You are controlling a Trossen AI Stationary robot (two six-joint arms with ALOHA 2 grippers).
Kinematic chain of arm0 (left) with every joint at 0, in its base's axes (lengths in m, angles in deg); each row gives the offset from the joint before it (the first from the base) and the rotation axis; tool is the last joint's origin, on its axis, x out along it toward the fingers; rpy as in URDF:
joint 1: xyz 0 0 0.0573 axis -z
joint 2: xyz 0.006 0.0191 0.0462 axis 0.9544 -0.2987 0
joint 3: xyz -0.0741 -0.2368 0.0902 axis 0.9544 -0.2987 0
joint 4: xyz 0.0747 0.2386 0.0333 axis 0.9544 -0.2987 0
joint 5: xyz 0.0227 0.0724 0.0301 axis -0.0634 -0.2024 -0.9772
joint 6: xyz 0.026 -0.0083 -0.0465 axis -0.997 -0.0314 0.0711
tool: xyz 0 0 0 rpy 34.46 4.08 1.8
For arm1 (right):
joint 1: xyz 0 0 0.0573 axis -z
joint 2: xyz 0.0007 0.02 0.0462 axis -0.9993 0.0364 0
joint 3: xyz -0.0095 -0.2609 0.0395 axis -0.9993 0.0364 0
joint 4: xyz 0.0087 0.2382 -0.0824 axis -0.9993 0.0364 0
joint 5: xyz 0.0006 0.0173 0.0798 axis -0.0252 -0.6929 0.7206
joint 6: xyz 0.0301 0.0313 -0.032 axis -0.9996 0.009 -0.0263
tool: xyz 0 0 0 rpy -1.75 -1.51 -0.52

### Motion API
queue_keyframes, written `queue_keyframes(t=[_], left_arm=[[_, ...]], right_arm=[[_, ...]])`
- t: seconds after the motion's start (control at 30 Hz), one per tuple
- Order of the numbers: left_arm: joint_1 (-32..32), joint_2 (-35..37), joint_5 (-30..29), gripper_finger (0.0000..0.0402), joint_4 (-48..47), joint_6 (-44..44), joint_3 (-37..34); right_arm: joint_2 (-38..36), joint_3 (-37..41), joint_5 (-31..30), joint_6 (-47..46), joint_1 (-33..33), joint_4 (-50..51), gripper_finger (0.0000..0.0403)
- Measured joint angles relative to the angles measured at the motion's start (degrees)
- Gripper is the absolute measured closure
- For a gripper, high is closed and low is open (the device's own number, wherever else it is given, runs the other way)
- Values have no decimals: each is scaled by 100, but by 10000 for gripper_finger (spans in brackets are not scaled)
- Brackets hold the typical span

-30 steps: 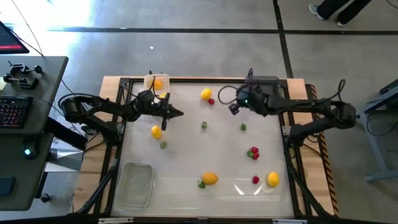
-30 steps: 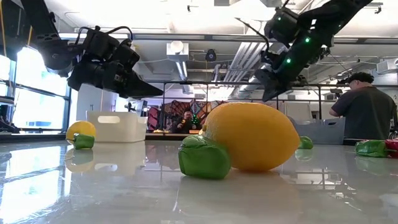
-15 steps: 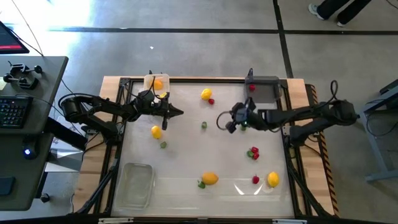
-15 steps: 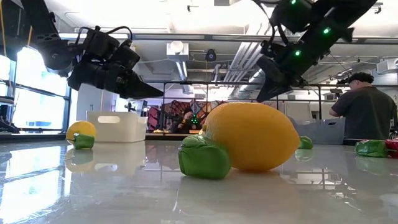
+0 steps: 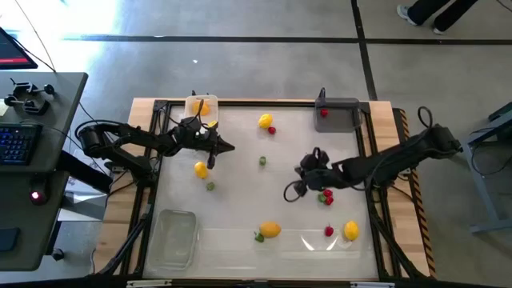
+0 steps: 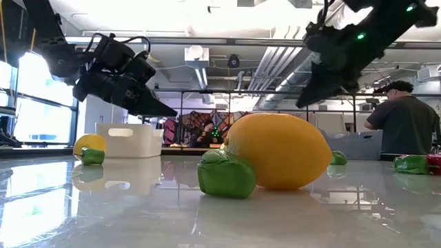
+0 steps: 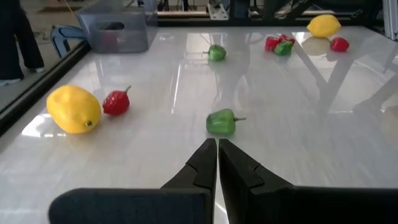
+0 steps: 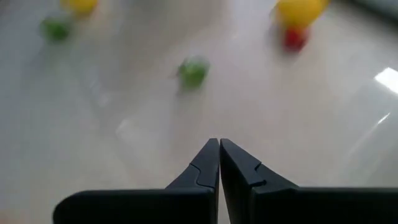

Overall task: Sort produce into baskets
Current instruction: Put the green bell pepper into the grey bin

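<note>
Toy produce [image 5: 270, 230] scattered between three trays [image 5: 176, 238]

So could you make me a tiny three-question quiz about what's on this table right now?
1. True or false: the left gripper is shut and holds nothing.
2. Which tray has a red piece in it: A white, B dark grey tray, C clear?
3. Fill in: beside the big yellow fruit in the low view lies a small ____ piece.

Key: 1 true; 2 B; 3 green.

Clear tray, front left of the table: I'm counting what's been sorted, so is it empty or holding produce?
Empty. In the high view the clear tray shows no fruit inside.
</note>
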Motion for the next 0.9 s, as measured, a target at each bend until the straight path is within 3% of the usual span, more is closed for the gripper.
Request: queue_keyframes(t=[0.2,0.33,0.53,0.67,0.9], left_arm=[[17,0,-1,397,-9,-45,0],[119,0,-1,397,-12,-102,0],[309,0,-2,397,-11,-193,0],[384,0,-5,397,-9,-279,0],[414,0,-25,397,142,-304,0]], right_arm=[[11,-611,660,-1552,-468,2127,399],[11,-887,946,-2303,-595,2919,398],[69,-845,553,-2737,-526,2997,376],[287,-795,243,-2827,-271,3052,335],[860,-795,237,-3019,516,2873,254]])
